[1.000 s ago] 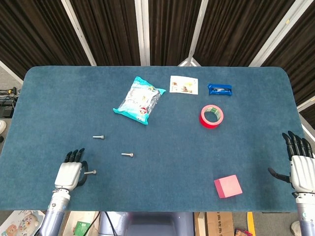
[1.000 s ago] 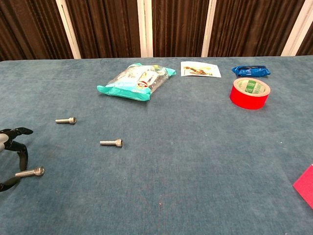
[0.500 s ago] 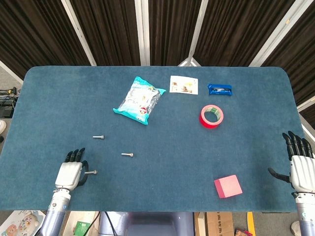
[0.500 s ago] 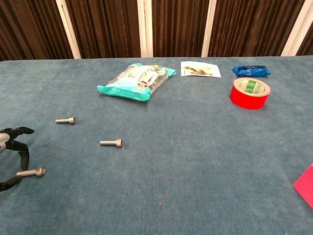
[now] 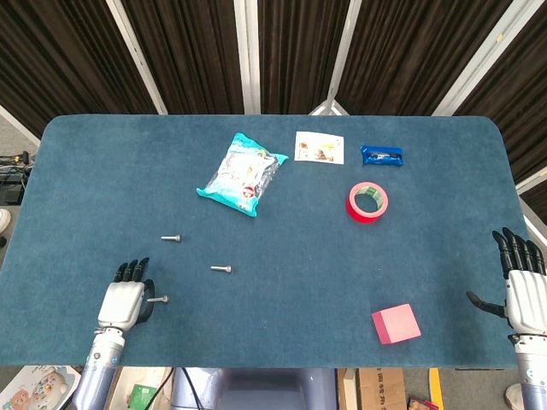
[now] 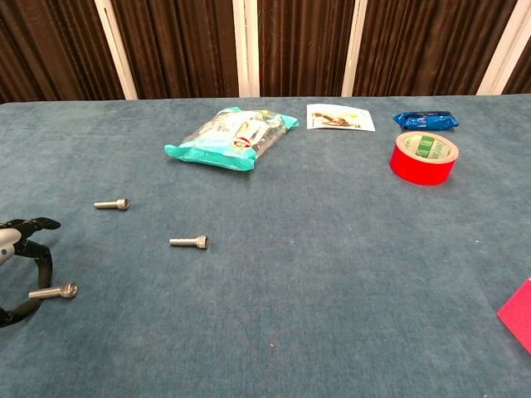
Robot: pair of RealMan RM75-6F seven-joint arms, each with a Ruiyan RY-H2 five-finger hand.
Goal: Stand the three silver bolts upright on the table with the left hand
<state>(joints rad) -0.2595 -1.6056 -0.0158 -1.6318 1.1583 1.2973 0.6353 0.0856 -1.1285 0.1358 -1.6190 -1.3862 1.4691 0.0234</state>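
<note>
Three silver bolts lie flat on the blue table (image 5: 291,248). The far bolt (image 5: 171,238) (image 6: 111,204) and the middle bolt (image 5: 222,269) (image 6: 189,242) lie untouched. The nearest bolt (image 5: 157,299) (image 6: 53,291) lies by the front left edge, head pointing right. My left hand (image 5: 122,301) (image 6: 23,269) curls a black finger and thumb into a ring around that bolt's shaft end and pinches it while it rests on the cloth. My right hand (image 5: 520,286) hovers at the table's right edge with fingers spread and nothing in it; the chest view does not show it.
A teal snack bag (image 5: 242,173) (image 6: 231,138), a white card (image 5: 319,147), a blue packet (image 5: 381,155) and a red tape roll (image 5: 367,202) (image 6: 425,157) lie toward the back. A pink block (image 5: 396,324) sits front right.
The left hand and the nearest bolt have stayed in essentially the same place. The right hand has barely moved.
</note>
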